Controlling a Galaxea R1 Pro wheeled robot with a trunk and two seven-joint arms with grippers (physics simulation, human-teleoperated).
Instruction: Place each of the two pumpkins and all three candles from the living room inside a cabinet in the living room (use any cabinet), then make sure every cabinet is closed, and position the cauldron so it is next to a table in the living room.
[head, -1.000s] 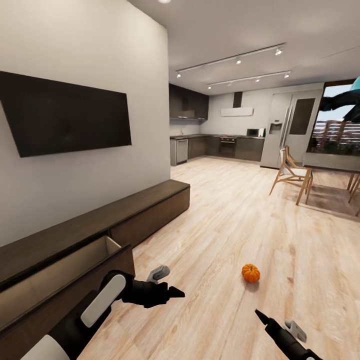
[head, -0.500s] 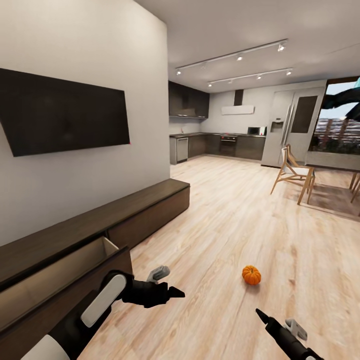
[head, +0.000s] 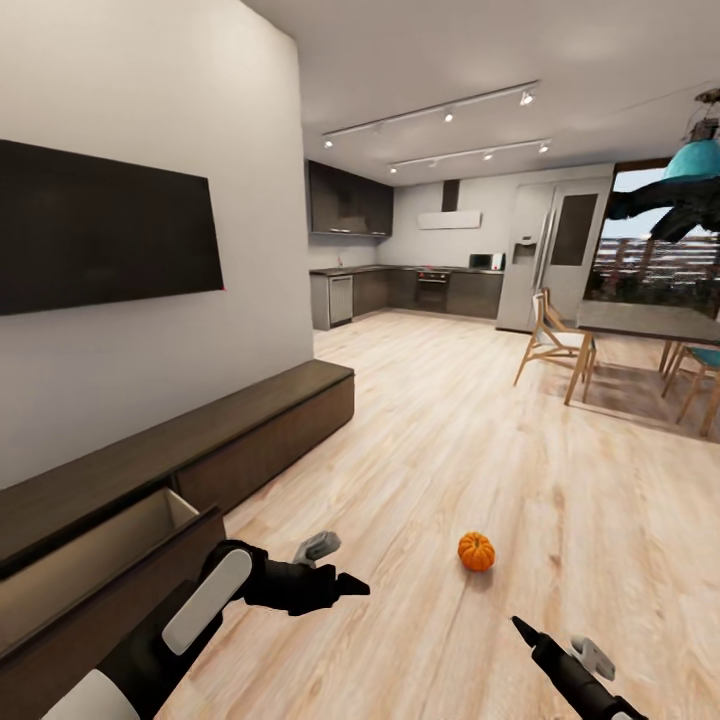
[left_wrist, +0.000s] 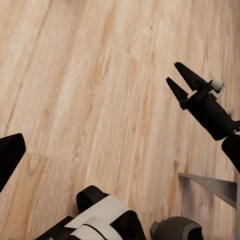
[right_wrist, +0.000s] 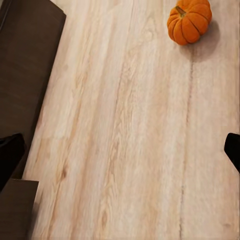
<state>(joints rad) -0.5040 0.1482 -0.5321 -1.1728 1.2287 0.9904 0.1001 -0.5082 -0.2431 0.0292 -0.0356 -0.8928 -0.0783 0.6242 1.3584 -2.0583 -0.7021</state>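
Note:
One orange pumpkin (head: 476, 551) (right_wrist: 189, 21) lies on the wood floor, ahead of and between my two arms. Along the left wall runs the dark-brown cabinet (head: 250, 425) (right_wrist: 25, 60), with one drawer (head: 95, 548) pulled out and its tan inside showing. My left gripper (head: 345, 585) (left_wrist: 120, 152) hovers open and empty over the floor beside that drawer. My right gripper (head: 520, 628) (right_wrist: 120, 150) is open and empty, short of the pumpkin. The candles, the cauldron and the living-room table are out of view.
A black TV (head: 100, 240) hangs on the wall above the cabinet. A dining table (head: 640, 322) with wooden chairs (head: 555, 345) stands at the far right. The kitchen (head: 420, 285) lies at the back, across open wood floor.
The whole view has shifted, so the camera has turned right: the cabinet, TV and pumpkin sit further left in the picture. Both arms keep their pose.

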